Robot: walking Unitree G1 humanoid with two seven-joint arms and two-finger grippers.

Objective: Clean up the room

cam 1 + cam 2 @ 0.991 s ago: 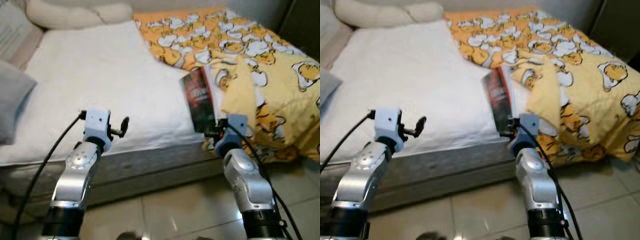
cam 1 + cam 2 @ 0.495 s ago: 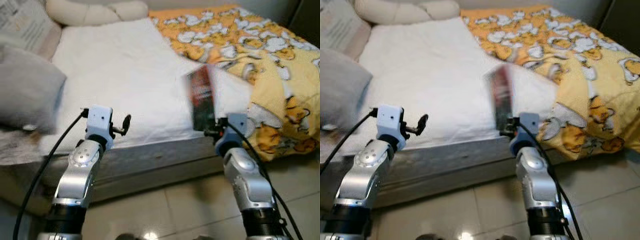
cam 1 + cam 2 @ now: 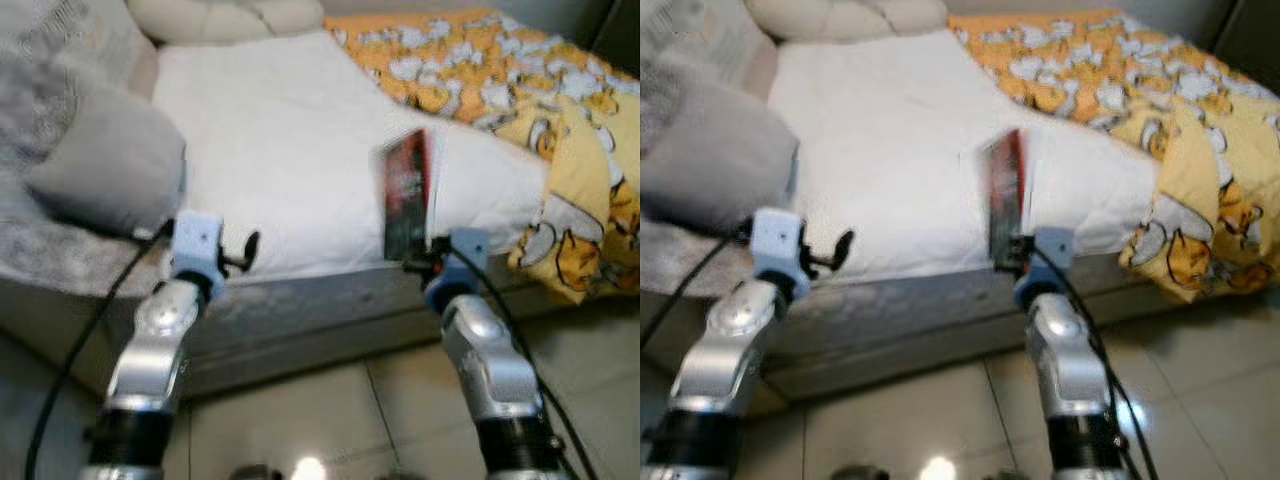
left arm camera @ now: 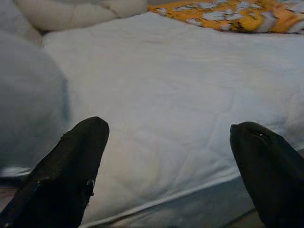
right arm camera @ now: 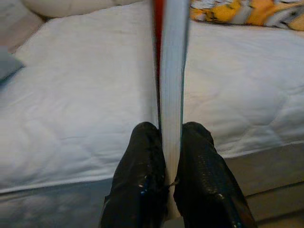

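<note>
Since a second ago the camera has swung right-to-left. One book [image 3: 406,195] stands upright at frame centre, long axis vertical, pinched by the right gripper [image 5: 171,156]; left gripper [image 4: 171,156] gapes, holding nothing, lower left.

A home bedroom. A bed [image 3: 300,130] with white sheet, yellow cartoon-print duvet [image 3: 520,80] and pillows [image 3: 110,175] stands on tiled floor [image 3: 340,420].

We see our right pincer [image 3: 418,262] closed on a dark red book [image 3: 405,195], held upright over the edge of the bed [image 3: 280,140]. Our left pincer [image 3: 243,252] hovers near the same edge. A grey pillow [image 3: 110,170] lies left, a yellow patterned blanket [image 3: 520,90] right.
</note>
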